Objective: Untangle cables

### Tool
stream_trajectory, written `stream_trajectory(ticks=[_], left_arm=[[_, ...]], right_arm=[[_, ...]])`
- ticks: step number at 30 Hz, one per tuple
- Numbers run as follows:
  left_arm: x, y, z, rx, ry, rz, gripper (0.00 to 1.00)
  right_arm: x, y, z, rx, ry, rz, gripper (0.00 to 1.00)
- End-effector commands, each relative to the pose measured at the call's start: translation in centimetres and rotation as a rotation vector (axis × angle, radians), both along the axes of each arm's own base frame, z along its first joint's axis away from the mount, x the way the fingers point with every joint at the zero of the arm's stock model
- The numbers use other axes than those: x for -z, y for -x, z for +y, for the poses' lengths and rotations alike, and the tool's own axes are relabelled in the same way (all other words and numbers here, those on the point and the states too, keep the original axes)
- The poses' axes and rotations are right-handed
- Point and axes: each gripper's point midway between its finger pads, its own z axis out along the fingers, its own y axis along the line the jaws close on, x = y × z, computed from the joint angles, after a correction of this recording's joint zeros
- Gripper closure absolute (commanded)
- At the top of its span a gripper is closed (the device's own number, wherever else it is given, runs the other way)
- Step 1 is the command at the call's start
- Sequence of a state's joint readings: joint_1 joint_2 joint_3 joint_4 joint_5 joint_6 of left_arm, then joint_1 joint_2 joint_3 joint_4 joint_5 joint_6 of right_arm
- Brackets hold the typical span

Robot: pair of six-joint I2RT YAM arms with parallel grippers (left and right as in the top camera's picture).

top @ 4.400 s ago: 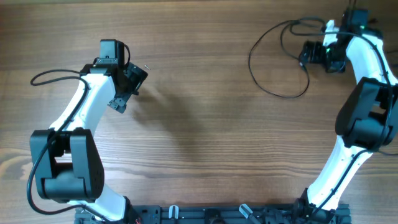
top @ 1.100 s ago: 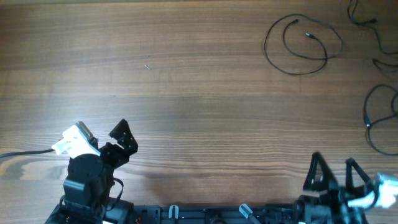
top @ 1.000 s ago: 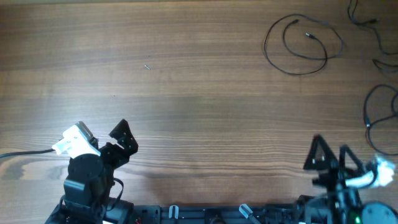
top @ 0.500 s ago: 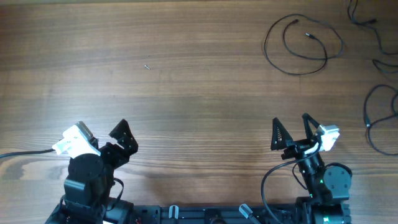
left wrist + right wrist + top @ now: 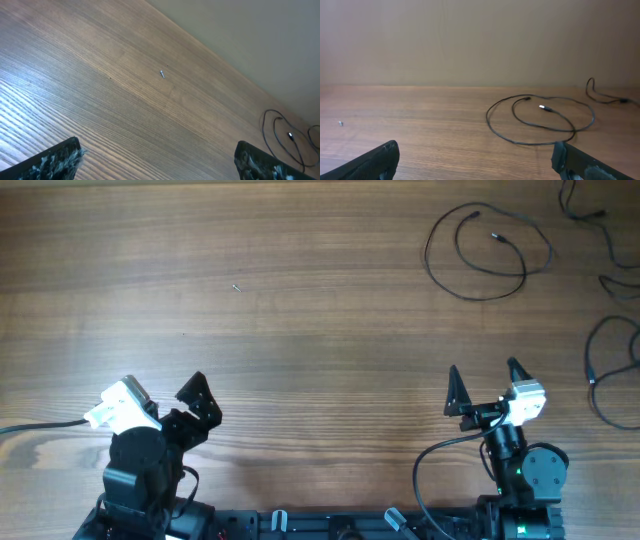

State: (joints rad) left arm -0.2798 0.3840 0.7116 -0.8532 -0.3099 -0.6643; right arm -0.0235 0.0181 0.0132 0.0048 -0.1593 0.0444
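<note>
1. Overhead view: a light brown wood-grain counter [image 5: 300, 330] carries thin black flexible cables as separate loose loops, all in the upper right and along the right edge of the frame.
2. One double-looped black cable [image 5: 459, 250] lies in the upper right, with a small plug tip inside its loops. A second black cable [image 5: 589, 365] curves along the right edge, and a third black cable [image 5: 585, 213] runs down from the top right corner. The three lie apart from each other.
3. A tiny pale speck [image 5: 236, 288] lies on the bare wood in the upper left.
4. The left hand [image 5: 205, 398] sits at the lower left, fingers spread apart and holding nothing, well apart from every cable.
5. The right hand [image 5: 483, 370] sits at the lower right, fingers also spread apart and holding nothing.
6. Left wrist view: two dark fingers [image 5: 50, 162] show in the bottom corners. The speck [image 5: 162, 74] is at mid-frame and the looped cable [image 5: 263, 135] at the far right.
7. Right wrist view: the looped cable [image 5: 535, 144] lies right of centre, and another cable [image 5: 607, 101] trails at the right edge.
</note>
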Motion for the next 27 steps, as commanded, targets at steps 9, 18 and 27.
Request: stream_trajectory(ticks=[9,18,27], left_arm=[[0.1,0.0,0.2,-0.015,0.001,-0.005,0.00],[0.1,0.0,0.2,-0.015,0.001,-0.005,0.00],[-0.4,0.8,1.3,-0.061,0.012,-0.046,0.00]], right_arm=[[-0.1,-0.1,-1.9,0.088,0.042,-0.016,0.00],[0.0,-0.1,-1.9,0.088,0.042,-0.013,0.00],[0.0,-0.1,-1.9,0.088,0.042,-0.013,0.00]])
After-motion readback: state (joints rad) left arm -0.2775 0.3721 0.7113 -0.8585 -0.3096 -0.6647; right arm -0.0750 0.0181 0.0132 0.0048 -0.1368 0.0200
